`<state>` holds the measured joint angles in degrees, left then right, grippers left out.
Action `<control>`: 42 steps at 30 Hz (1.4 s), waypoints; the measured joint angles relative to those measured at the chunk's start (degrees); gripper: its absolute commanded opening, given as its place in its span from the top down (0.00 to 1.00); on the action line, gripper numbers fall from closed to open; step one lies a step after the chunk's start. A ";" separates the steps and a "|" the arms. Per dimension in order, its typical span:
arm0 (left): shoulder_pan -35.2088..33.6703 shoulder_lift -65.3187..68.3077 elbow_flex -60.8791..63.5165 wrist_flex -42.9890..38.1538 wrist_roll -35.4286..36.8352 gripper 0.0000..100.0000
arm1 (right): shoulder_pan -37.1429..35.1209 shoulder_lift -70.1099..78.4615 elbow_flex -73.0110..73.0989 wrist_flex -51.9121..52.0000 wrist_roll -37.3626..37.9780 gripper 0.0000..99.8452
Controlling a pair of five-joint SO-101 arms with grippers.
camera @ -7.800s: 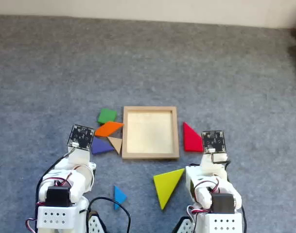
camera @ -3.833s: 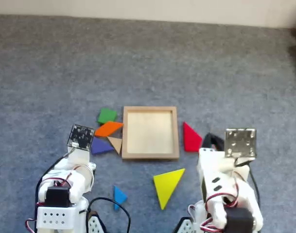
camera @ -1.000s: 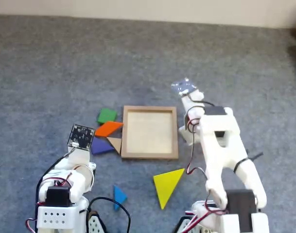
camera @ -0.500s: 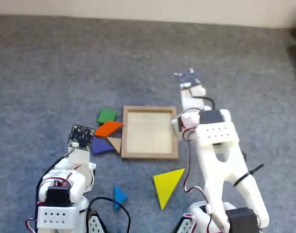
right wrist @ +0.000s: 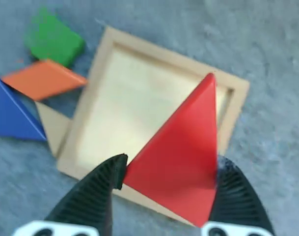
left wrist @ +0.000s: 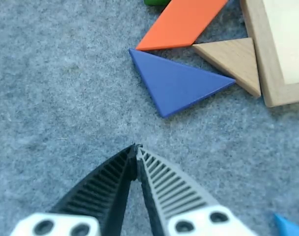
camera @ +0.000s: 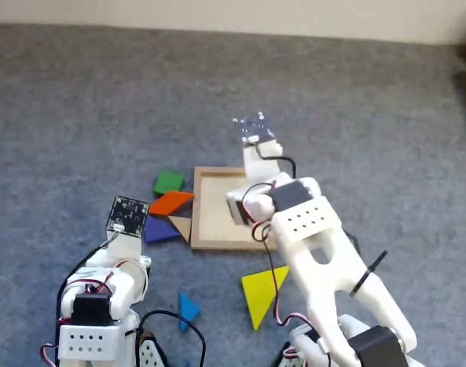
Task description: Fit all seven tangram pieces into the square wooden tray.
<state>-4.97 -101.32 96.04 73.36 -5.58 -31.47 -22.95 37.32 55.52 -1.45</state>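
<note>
- Square wooden tray [camera: 196, 218] lies flat at mid-table [camera: 102, 99], on the grey felt-like covering.
- Right arm [camera: 317, 245] is stretched out from the near right, across the tray's near right part.
- Right jaws pinch the red triangle [right wrist: 181, 157] by one corner and the long edge opposite it, one finger on each.
- The red triangle hangs over the right half of the tray. One sharp corner points towards the tray's far right corner and the wide end overlaps the near rim. It appears lifted off the tray floor; contact cannot be confirmed from these angles.
- Left arm [camera: 114, 271] is folded at the near left. The left jaws are pressed together, tips low over the table just near of the dark blue triangle [left wrist: 181, 81].
- Green square [camera: 168, 183] sits just left of the tray's far left corner.
- Orange parallelogram [camera: 171, 202] is near of the green square, its tip at the tray's left rim.
- Tan triangle [left wrist: 232, 61] lies against the left rim, with the dark blue triangle touching it on the left.
- Yellow triangle [camera: 262, 294] is on the table near of the tray, beside the right arm.
- Light blue triangle [camera: 188, 309] is left of the yellow one, well apart from the tray.
</note>
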 measured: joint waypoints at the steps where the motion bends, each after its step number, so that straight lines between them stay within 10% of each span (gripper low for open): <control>1: 0.00 0.00 0.00 0.00 0.00 0.99 | -0.62 0.00 0.00 -0.88 -1.14 0.85; 42: 0.00 0.00 0.00 0.00 0.00 0.99 | 0.26 20.40 -7.21 -8.09 -9.32 0.85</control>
<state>-4.97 -101.32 96.04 73.36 -5.58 -31.21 -2.55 30.11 47.43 -10.77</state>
